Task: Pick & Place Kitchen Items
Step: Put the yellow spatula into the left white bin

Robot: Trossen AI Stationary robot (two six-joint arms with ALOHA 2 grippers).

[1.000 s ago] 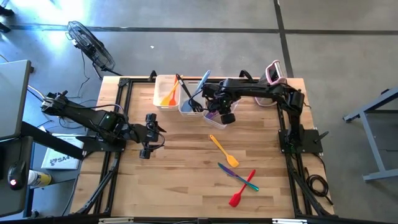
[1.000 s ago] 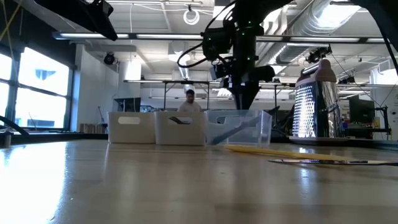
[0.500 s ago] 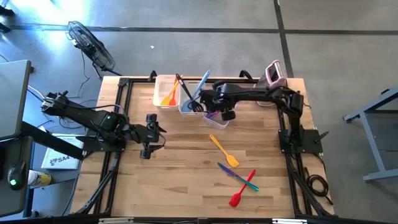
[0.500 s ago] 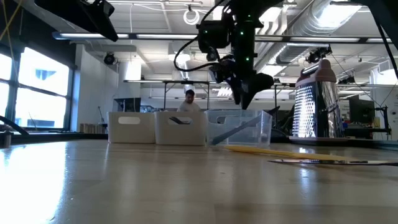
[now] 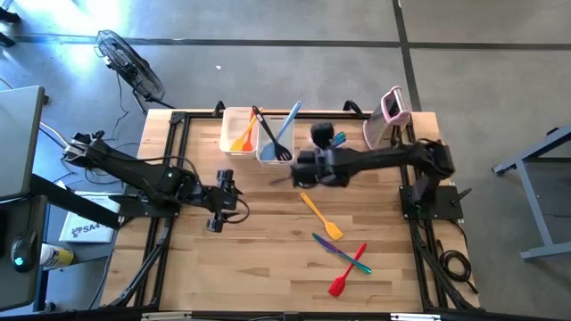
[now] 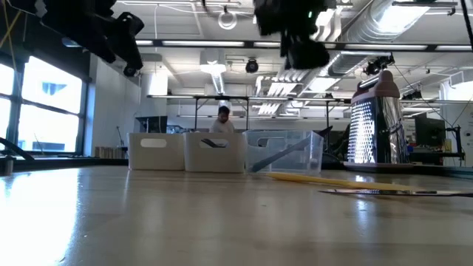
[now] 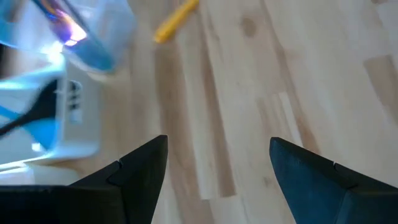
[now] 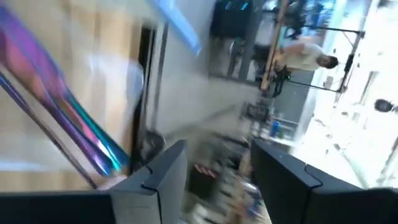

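Observation:
A yellow-orange spatula (image 5: 319, 216), a teal utensil (image 5: 339, 252) and a red spatula (image 5: 347, 271) lie flat on the wooden table (image 5: 268, 267), right of centre. At the far edge, an orange spatula (image 5: 244, 135) leans in the left tub (image 5: 234, 120). A black slotted turner (image 5: 269, 135) and a light blue utensil (image 5: 287, 125) stand in the middle tub (image 5: 268, 153). My right gripper (image 5: 290, 172) (image 8: 217, 162) hangs open above the table near the tubs, holding nothing; purple and teal handles (image 8: 50, 124) show beside it. My left gripper (image 5: 234, 203) (image 7: 217, 146) stands open over bare wood, left of centre.
A third clear tub (image 6: 284, 151) stands to the right of the other two; my right arm covers most of it from above. An upright pink-topped grater (image 5: 390, 111) stands at the far right. A person (image 6: 224, 120) is in the room beyond the table.
My right gripper has risen from over the third tub, tipping from pointing down to nearly level. My left gripper has come down a little.

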